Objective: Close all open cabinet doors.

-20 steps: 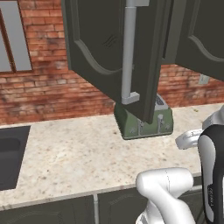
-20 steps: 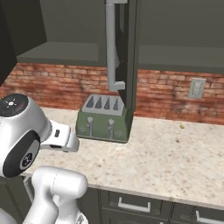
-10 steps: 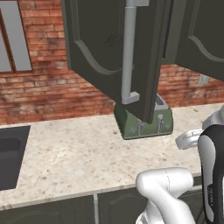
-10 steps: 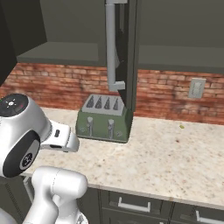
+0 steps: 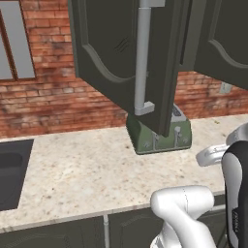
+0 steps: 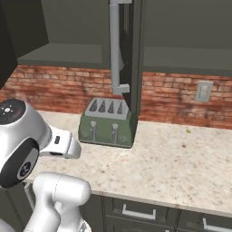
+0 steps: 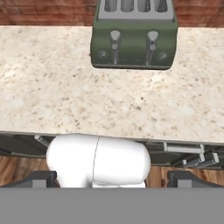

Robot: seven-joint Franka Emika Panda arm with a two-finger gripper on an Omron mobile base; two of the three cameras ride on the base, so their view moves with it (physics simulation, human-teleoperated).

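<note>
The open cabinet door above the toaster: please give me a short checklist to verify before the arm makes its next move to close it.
1. Cabinet door needs closing: ok, it stands swung out over the counter.
2. Bar handle unobstructed: ok, nothing on it.
3. Claw clear of the door: ok, it points down at the counter.
4. Claw open: ok, fingertips stand wide apart, nothing between them.
5. Toaster clear of the door's swing: ok, it sits below the door's lower edge.
6. Other doors shut: no, the other upper door also stands open.

cabinet doors point(image 5: 121, 53): 2; toaster point(image 7: 133, 37): 1; wall outlet point(image 6: 203, 91): 1; sink point(image 5: 12, 169): 1
</note>
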